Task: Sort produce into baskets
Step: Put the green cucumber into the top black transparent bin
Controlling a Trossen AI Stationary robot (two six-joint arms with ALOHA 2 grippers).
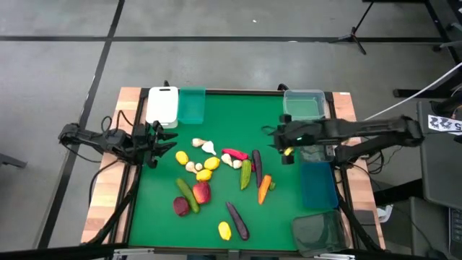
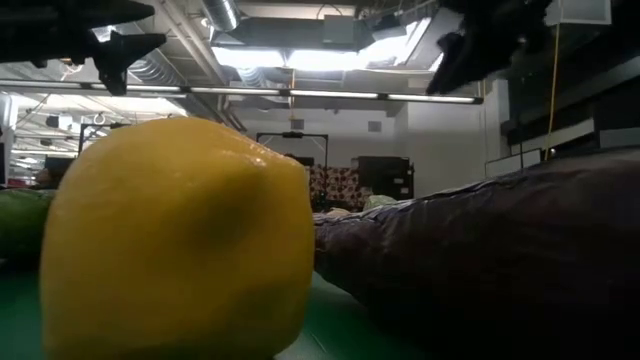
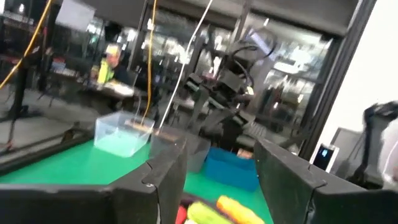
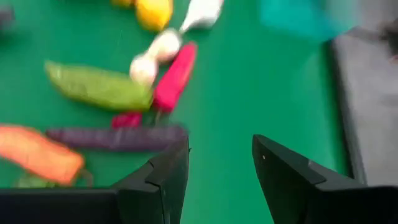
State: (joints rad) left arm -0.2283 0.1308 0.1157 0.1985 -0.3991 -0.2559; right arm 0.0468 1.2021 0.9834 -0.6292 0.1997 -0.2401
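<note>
Nearest, at the mat's front edge: one yellow lemon [image 1: 225, 230] beside a purple eggplant [image 1: 237, 220], with a dark grey bin [image 1: 318, 232] at the front right corner. Next, a red apple [image 1: 180, 206] and a second apple [image 1: 201, 192] flanking a green cucumber [image 1: 187, 195]; an orange carrot [image 1: 264, 188] lies to the right, apart from them. Mid-mat: a second cucumber [image 1: 245, 175], a second eggplant [image 1: 257, 167], a red chili [image 1: 234, 154], several white garlic bulbs [image 1: 208, 146] and more lemons [image 1: 181, 157]. Blue bin [image 1: 318, 185] on the right side. Left gripper [image 1: 165, 140]: raised at the left edge beside the white bin [image 1: 162, 105], fingers [image 3: 163, 180] spread, empty. Right gripper [image 1: 282, 139]: raised above the mat's right part, fingers [image 4: 168, 171] parted, empty. Farthest: teal bin [image 1: 192, 105] beside the white one; clear bin [image 1: 304, 104] at the far right corner.
</note>
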